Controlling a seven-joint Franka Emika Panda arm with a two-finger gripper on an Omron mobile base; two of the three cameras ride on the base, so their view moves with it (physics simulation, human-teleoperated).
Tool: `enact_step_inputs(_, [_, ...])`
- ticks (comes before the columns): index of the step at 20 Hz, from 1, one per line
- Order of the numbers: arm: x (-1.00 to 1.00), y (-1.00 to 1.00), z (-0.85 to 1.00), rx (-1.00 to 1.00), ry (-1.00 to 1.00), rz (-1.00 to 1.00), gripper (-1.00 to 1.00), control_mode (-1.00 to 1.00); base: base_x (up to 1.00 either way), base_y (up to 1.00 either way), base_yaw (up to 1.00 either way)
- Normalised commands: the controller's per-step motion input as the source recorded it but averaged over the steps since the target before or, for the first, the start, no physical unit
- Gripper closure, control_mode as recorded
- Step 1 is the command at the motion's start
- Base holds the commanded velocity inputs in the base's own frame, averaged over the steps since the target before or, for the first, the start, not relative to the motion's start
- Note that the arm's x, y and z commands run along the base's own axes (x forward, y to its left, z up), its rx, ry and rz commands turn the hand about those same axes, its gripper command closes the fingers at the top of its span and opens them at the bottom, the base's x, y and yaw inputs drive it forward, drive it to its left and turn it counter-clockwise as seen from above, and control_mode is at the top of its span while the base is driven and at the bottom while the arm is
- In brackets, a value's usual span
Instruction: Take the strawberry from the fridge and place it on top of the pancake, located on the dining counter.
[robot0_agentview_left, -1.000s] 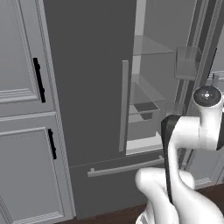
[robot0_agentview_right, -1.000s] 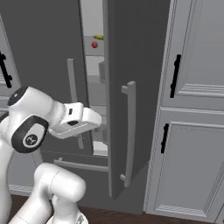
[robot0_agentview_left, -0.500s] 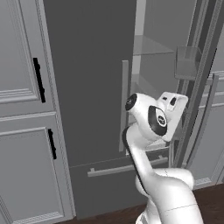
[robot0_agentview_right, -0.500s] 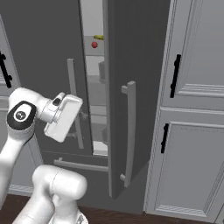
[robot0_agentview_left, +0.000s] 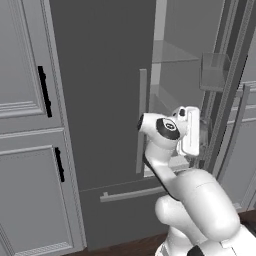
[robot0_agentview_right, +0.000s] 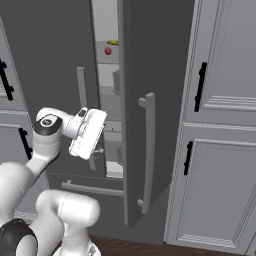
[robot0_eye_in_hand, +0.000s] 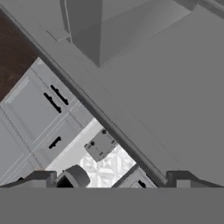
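My arm folds up in front of the open fridge (robot0_agentview_left: 100, 90).

Left base view: my hand sits at the door gap. Right base view: my gripper (robot0_agentview_right: 98, 150) points to the right; one strawberry (robot0_agentview_right: 107, 51) and one yellow fruit (robot0_agentview_right: 113, 42) sit on an upper shelf. Hand view: my fingers (robot0_eye_in_hand: 41, 177) stand wide apart, holding nothing.

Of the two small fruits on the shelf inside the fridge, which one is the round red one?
The strawberry, in the right base view. It lies lower and to the left of the elongated yellow fruit on the fridge shelf.
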Motion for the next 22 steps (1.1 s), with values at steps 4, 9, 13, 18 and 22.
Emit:
enact_step_inputs(4, [0.27, -0.62, -0.19, 0.00, 0.07, 0.08, -1.00, -1.00, 0.00, 0.00, 0.00])
enact_step_inputs(9, [0.38, -0.41, -0.16, 0.00, 0.04, 0.10, -1.00, -1.00, 0.00, 0.00, 0.00])
enact_step_inputs(13, [0.04, -0.57, -0.17, 0.00, 0.03, 0.05, -1.00, -1.00, 0.00, 0.00, 0.00])
enact_step_inputs(18, [-0.20, -0.90, -0.03, 0.00, 0.00, 0.00, -1.00, -1.00, 0.00, 0.00, 0.00])
enact_step_inputs(22, [-0.16, -0.99, 0.00, 0.02, 0.00, 0.02, -1.00, -1.00, 0.00, 0.00, 0.00])
